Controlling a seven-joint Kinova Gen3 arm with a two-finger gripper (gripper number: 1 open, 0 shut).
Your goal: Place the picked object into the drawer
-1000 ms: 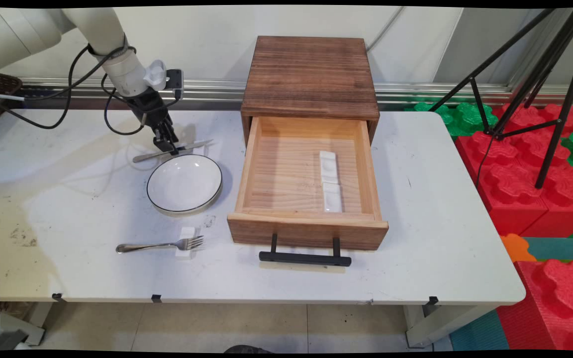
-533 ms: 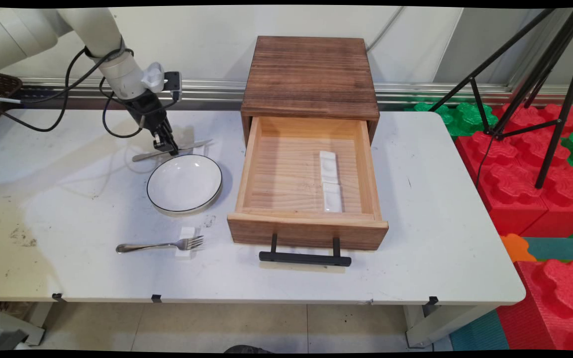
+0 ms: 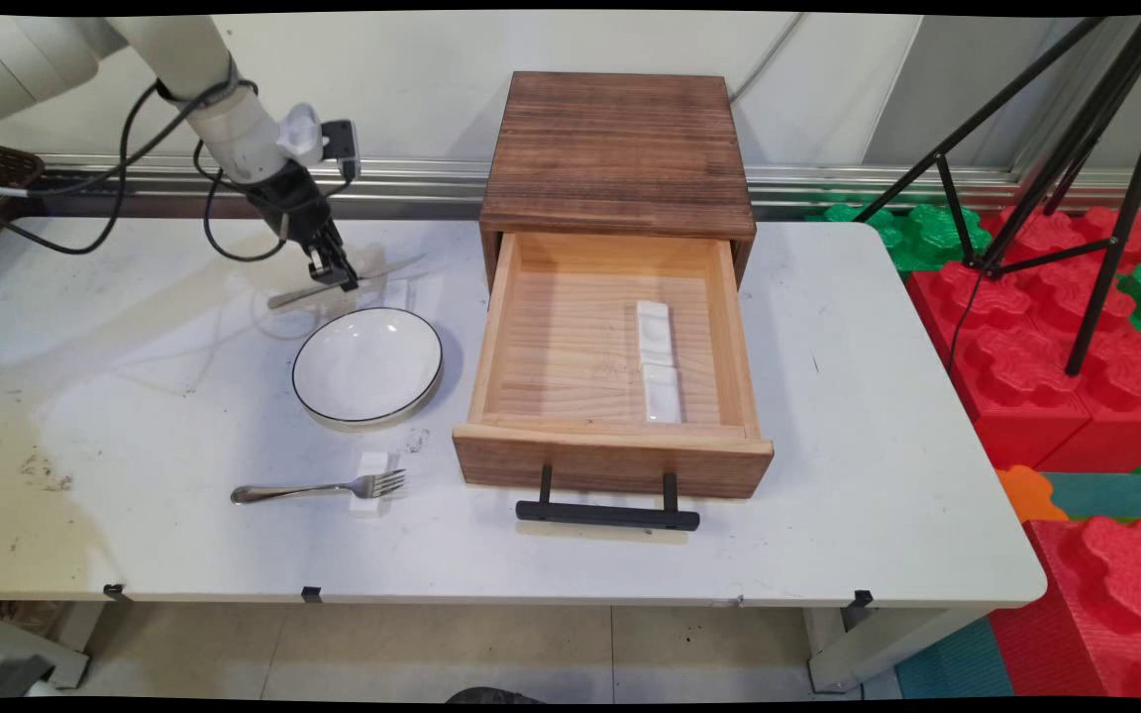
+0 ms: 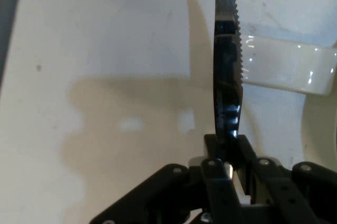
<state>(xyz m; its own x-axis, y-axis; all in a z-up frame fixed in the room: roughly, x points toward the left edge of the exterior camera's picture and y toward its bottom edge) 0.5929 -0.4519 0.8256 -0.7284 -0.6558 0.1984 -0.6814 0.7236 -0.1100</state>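
In the main view we see the pincer (image 3: 336, 278) clamped on a knife (image 3: 345, 281) just beyond the plate (image 3: 367, 365), held clear of the surface (image 3: 135, 396). The knife's long axis runs across, blade toward the open drawer (image 3: 615, 361), handle away from it. A fork (image 3: 318, 488) lies nearer than the plate, its tines on a white rest (image 3: 372, 482).

In the hand view the pincer (image 4: 227, 147) grips the knife (image 4: 227, 76) edge-on; its serrated blade points up, tip cut off. A white rest (image 4: 287, 70) shows behind it, partly hidden.
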